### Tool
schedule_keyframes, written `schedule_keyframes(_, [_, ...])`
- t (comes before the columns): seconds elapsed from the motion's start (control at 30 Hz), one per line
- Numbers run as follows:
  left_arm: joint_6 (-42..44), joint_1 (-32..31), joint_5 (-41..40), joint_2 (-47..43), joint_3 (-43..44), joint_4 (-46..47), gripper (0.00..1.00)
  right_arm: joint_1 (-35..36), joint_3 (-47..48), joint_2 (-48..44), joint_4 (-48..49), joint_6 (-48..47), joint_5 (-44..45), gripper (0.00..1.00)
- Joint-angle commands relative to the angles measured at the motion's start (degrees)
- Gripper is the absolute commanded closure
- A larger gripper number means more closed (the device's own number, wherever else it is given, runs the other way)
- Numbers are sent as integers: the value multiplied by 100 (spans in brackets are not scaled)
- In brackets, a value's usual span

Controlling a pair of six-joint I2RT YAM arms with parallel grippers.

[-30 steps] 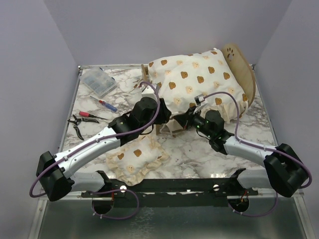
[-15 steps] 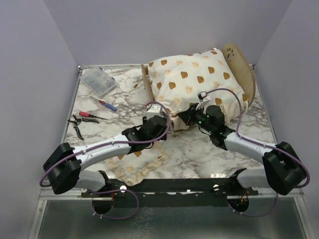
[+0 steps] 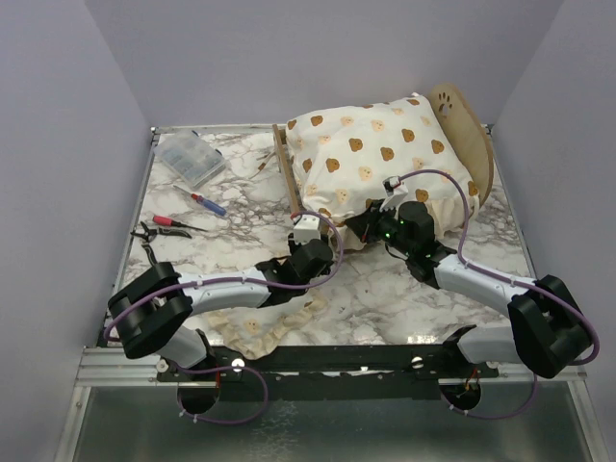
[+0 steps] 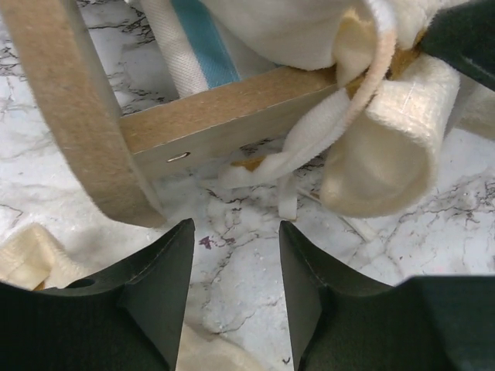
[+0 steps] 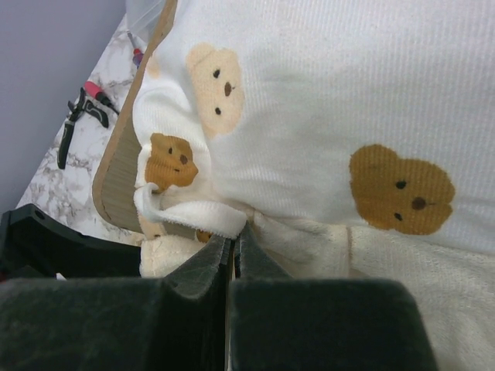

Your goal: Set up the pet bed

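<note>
The pet bed stands at the back right, its paw-print headboard [image 3: 460,115] up and its low footboard [image 3: 287,173] to the left. The bear-print cushion [image 3: 375,154] lies piled on it, and its ruffle [image 4: 387,147] spills over the near side rail [image 4: 232,108]. The striped base [image 4: 203,42] shows under it. My left gripper [image 3: 310,243] hovers open over bare marble by the bed's near corner [image 4: 236,228], holding nothing. My right gripper [image 3: 371,226] is shut at the cushion's near edge [image 5: 234,239], with a thin strip of ruffle pinched between the jaws.
The small bear-print pillow [image 3: 260,313] lies near the front edge, partly under my left arm. A clear plastic parts box [image 3: 190,159], a red-handled screwdriver [image 3: 207,203] and pliers [image 3: 159,231] sit at the back left. Walls close in both sides.
My left arm has dropped from over the footboard corner, now low by the bed's corner. My right gripper shifted slightly right with the ruffle.
</note>
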Motion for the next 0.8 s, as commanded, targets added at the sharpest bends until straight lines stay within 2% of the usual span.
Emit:
schedule_keyframes(0.0, [42,-86,-574,313,-200,953,52,-44,140,-38,-132,94,-41,99])
schedule_keyframes(0.2, [106,-91,-1044,691,-367,1664,55,-48,113,-53,-172,184,-119,99])
schedule_keyframes(0.53, [553,-83,-1295,1574,-120,2558,58,-52,111,-124,-325,211,-240,99])
schedule_keyframes(0.63, [627,-83,-1422,1795,-27,2662,66,-52,113,-124,-357,225,-265,99])
schedule_keyframes(0.77, [961,-83,-1408,1755,27,2682,94,-54,117,-183,-504,177,-246,99])
